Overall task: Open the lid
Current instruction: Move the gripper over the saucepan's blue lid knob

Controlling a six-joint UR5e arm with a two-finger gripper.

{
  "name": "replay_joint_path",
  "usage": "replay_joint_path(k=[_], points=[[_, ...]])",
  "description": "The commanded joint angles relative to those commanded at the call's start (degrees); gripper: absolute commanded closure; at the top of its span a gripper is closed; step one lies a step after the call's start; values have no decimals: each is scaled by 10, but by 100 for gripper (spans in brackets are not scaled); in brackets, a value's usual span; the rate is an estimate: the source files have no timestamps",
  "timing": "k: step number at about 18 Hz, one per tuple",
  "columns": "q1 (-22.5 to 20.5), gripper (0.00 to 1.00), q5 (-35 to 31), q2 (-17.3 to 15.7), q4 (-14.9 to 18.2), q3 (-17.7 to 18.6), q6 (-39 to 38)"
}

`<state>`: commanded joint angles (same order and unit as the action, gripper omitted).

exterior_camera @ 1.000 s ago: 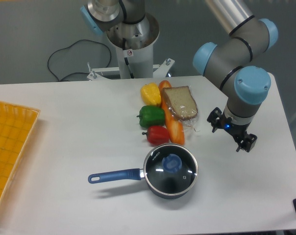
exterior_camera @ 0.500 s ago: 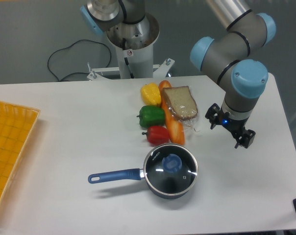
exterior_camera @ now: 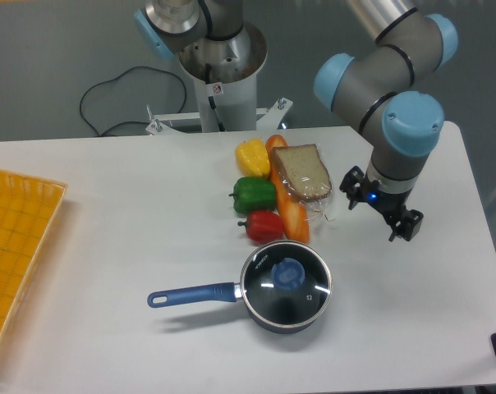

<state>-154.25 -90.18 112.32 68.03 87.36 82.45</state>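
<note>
The table [exterior_camera: 108, 246] carries a yellow basket [exterior_camera: 18, 263] at nine o'clock and a cluster of food near the middle: a slice of bread [exterior_camera: 301, 172], a carrot [exterior_camera: 292, 215], and yellow [exterior_camera: 252, 156], green [exterior_camera: 254, 194] and red [exterior_camera: 264, 225] peppers. At six o'clock from that cluster stands the saucepan [exterior_camera: 268, 316], its blue handle pointing to nine o'clock. The lid [exterior_camera: 286, 284] sits closed on it.

Being glass with a metal rim, the lid is probably stiff, fairly heavy, slick and breakable. The blue knob [exterior_camera: 287, 274] at its centre looks like the safest place to pinch.

The gripper [exterior_camera: 381, 213] hangs at about two o'clock from the pan, well apart from the lid. Its fingers stand apart, holding and touching nothing.
</note>
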Motion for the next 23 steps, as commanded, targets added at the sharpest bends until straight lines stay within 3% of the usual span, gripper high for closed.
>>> replay_joint_path(k=[8,23], points=[[63,0,-3,6,4,4,-207],[113,0,4,15,1,10,-368]])
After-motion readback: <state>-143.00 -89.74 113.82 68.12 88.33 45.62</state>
